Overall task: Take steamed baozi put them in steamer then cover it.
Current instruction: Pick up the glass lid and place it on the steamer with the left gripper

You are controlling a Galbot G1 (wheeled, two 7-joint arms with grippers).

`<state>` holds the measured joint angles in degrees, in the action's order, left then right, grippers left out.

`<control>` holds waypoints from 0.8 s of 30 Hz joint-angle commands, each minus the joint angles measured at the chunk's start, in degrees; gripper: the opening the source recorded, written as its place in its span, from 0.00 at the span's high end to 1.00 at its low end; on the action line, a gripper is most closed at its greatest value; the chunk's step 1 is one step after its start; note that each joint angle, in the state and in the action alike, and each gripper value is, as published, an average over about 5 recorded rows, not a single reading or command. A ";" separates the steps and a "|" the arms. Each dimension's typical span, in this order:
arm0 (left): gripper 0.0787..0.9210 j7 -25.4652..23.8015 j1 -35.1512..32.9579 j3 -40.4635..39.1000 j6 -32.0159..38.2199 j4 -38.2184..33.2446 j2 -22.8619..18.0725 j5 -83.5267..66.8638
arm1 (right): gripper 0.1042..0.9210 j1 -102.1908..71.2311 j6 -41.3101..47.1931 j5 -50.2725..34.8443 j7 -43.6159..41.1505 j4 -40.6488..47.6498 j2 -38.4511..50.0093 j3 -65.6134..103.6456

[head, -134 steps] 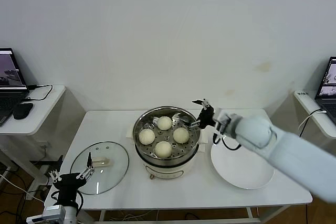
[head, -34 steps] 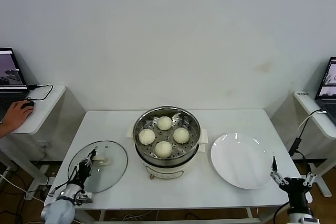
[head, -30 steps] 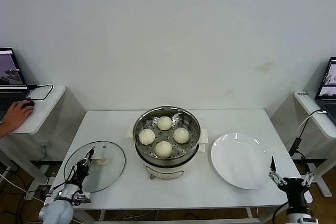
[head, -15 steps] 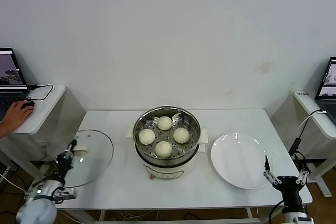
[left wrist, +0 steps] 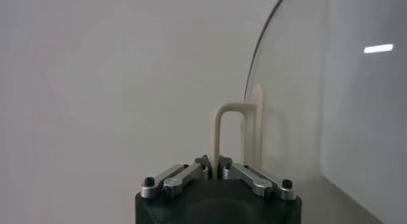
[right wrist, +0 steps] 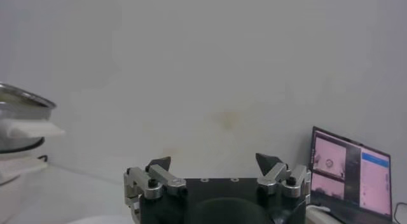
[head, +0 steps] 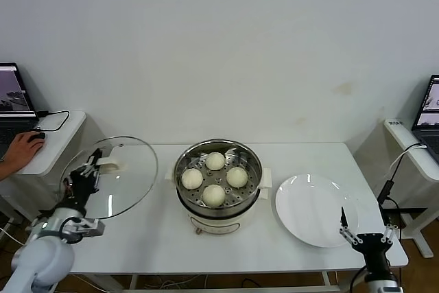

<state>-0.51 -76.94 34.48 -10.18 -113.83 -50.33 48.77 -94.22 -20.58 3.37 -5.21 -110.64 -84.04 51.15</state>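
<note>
The cover (head: 112, 176), a clear glass lid with a metal rim, is held up off the bench (head: 158, 238), tilted, at the bench's left end and well apart from the steamer (head: 217, 183). Its cream bar handle (left wrist: 232, 133) is clamped between the narrowed fingers of the left tool (head: 88, 167); in the left wrist view the handle is seen rising straight out from between the fingertips, with the glass disc standing just behind it.

The steamer stands uncovered in the middle of the bench on its cream base. Four steamed baozi (head: 215, 160) are laid on the perforated tray inside: one toward the wall, one on the robot's left, one on its right and one nearest the robot. They sit close together, though whether they touch cannot be told.

A flat white plate (head: 316, 211) is seen on the bench just beside the steamer, on the robot's right, with nothing on it.

The right tool (head: 363, 232) is held well up at the near right corner of the bench, beside the plate's near edge, with its fingers spread wide and nothing between them. In the right wrist view the steamer's rim and side handle are seen farther off, and a laptop (right wrist: 348, 171) with a lit screen stands beyond.

A person's hand (head: 17, 150) rests on a side table at the far left.
</note>
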 commanded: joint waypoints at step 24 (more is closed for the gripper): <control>0.92 -16.88 27.73 -33.71 -16.47 8.85 -24.56 26.95 | 0.12 1.82 -0.71 10.48 1.68 5.88 -2.34 -6.42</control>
<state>-14.37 -53.71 5.40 -24.50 -110.40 -64.36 66.76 -92.51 -21.30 12.28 -3.70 -105.71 -86.11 45.64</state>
